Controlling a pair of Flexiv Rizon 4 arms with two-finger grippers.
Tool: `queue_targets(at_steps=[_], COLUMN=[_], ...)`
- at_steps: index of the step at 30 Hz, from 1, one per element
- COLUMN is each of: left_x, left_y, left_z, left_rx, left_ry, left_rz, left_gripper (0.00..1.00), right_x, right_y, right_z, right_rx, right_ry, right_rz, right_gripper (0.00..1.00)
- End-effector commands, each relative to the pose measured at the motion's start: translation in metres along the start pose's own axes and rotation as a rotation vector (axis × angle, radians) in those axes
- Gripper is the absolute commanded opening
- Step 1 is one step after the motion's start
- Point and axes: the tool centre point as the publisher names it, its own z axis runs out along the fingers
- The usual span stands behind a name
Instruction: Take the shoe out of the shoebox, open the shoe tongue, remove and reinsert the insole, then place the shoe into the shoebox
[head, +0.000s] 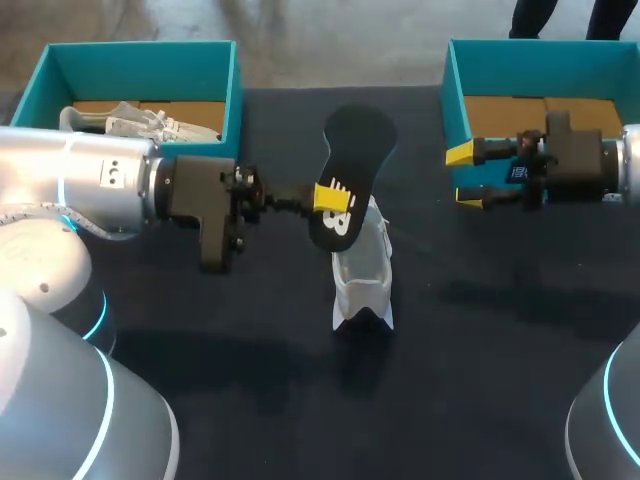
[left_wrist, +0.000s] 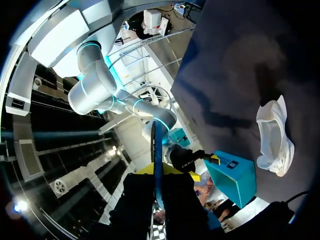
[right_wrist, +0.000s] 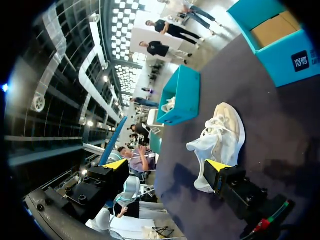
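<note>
Head view, table centre as the dial. At ten o'clock, an open teal cardboard shoebox holds a second white shoe. My left gripper pinches a flat black insole, held tilted in the air at twelve o'clock of the white lace-up sneaker. The sneaker rests at centre on the dark table, outside both boxes. At two o'clock, my right gripper, fingers spread, hovers beside another teal shoebox.
</note>
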Motion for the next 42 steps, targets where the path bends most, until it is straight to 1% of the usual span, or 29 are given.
queue_targets(at_steps=[1, 3, 4, 6, 7, 12, 13, 15, 16, 18, 19, 21, 22, 27, 28, 29, 37, 42], left_x=[0.016, 0.017, 0.019, 0.021, 0.025, 0.033, 0.038, 0.042, 0.047, 0.05, 0.055, 0.058, 0.064, 0.076, 0.084, 0.087, 0.101, 0.106], left_y=[-0.016, -0.017, -0.018, -0.019, -0.02, -0.021, -0.023, -0.025, -0.027, -0.029, -0.029, -0.028, -0.026, -0.019, -0.015, -0.012, 0.006, 0.007], left_z=[-0.017, -0.018, -0.023, -0.025, -0.027, -0.03, -0.033, -0.035, -0.04, -0.041, -0.044, -0.044, -0.045, -0.039, -0.036, -0.034, -0.025, -0.022], left_rx=[-0.004, -0.003, -0.014, -0.01, 0.003, 0.014, 0.014, -0.005, -0.045, -0.059, -0.09, -0.095, -0.099, -0.082, -0.085, -0.074, -0.06, -0.047], left_ry=[-0.05, -0.041, -0.067, -0.061, -0.054, -0.038, -0.025, -0.032, -0.043, -0.038, -0.054, -0.056, -0.064, -0.062, -0.064, -0.054, -0.055, -0.051], left_rz=[0.048, 0.06, 0.087, 0.095, 0.115, 0.158, 0.18, 0.187, 0.184, 0.195, 0.194, 0.201, 0.204, 0.198, 0.185, 0.178, 0.18, 0.182], left_gripper=[0.0, 0.0, 0.0, 0.0, 0.0, 0.0, 0.0, 0.0, 0.0, 0.0, 0.0, 0.0, 0.0, 0.0, 0.0, 0.0, 0.0, 0.0], right_x=[0.0, 0.0, 0.0, 0.0, 0.0, 0.0, 0.0, 0.0, 0.0, 0.0, 0.0, 0.0, 0.0, 0.0, 0.0, 0.0, 0.0, 0.0], right_y=[0.0, 0.0, 0.0, 0.0, 0.0, 0.0, 0.0, 0.0, 0.0, 0.0, 0.0, 0.0, 0.0, 0.0, 0.0, 0.0, 0.0, 0.0], right_z=[0.002, 0.002, 0.002, 0.002, 0.002, 0.002, 0.002, 0.002, 0.002, 0.002, 0.002, 0.002, 0.002, 0.002, 0.002, 0.002, 0.002, 0.002], right_rx=[-0.002, -0.002, -0.002, -0.002, -0.002, -0.002, -0.002, -0.002, -0.002, -0.002, -0.002, -0.002, -0.002, -0.002, -0.002, -0.002, -0.002, -0.002], right_ry=[-0.002, -0.002, -0.002, -0.002, -0.002, -0.002, -0.002, -0.002, -0.002, -0.002, -0.002, -0.002, -0.002, -0.002, -0.002, -0.002, -0.002, -0.002], right_rz=[0.001, 0.001, 0.001, 0.001, 0.001, 0.001, 0.001, 0.001, 0.001, 0.001, 0.001, 0.001, 0.001, 0.001, 0.001, 0.001, 0.001, 0.001], right_gripper=[1.0, 1.0, 1.0, 1.0, 1.0, 1.0, 1.0, 1.0, 1.0, 1.0, 1.0, 1.0, 1.0, 1.0, 1.0, 1.0, 1.0, 1.0])
